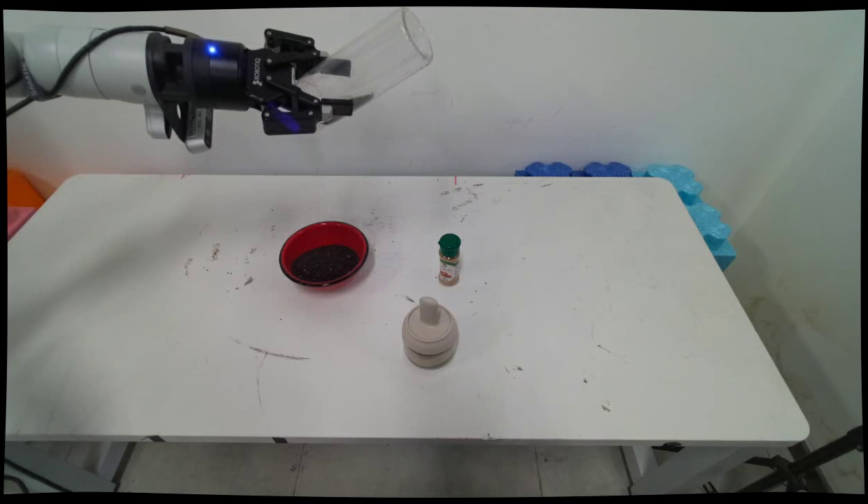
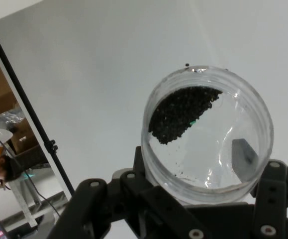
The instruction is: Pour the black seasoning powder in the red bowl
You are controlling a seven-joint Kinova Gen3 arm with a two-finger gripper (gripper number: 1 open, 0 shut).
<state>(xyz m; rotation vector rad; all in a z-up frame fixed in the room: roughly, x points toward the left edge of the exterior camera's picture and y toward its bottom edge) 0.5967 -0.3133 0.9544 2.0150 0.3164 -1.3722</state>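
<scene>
The claw (image 1: pixel 334 87) is raised high above the table's (image 1: pixel 616 315) far left part, pointing sideways, and it pinches a clear jar (image 1: pixel 374 59) near its base. The jar is smooth, see-through plastic or glass, wide-mouthed and lidless; it tilts up and away from the claw, its open rim at the top against the wall. In the hand view the jar (image 2: pixel 208 132) shows end-on as a round ring, with a patch of small black grains (image 2: pixel 181 114) clinging to one side inside, and a few stray grains lower in it. One finger (image 2: pixel 243 157) shows dimly through the jar's wall.

Well below the claw stands a red bowl (image 1: pixel 325 253) holding dark grains. Farther out from the claw, past the bowl, a small spice bottle (image 1: pixel 449 260) with a green cap stands upright, and just nearer the camera from it sits a beige lidded pot (image 1: pixel 430 341) with a knob.

The bottle's label is too small to read. The jar's base is hidden behind the claw's linkage. Blue foam (image 1: pixel 693 203) lies at the table's far corner, partly hidden by the table's edge.
</scene>
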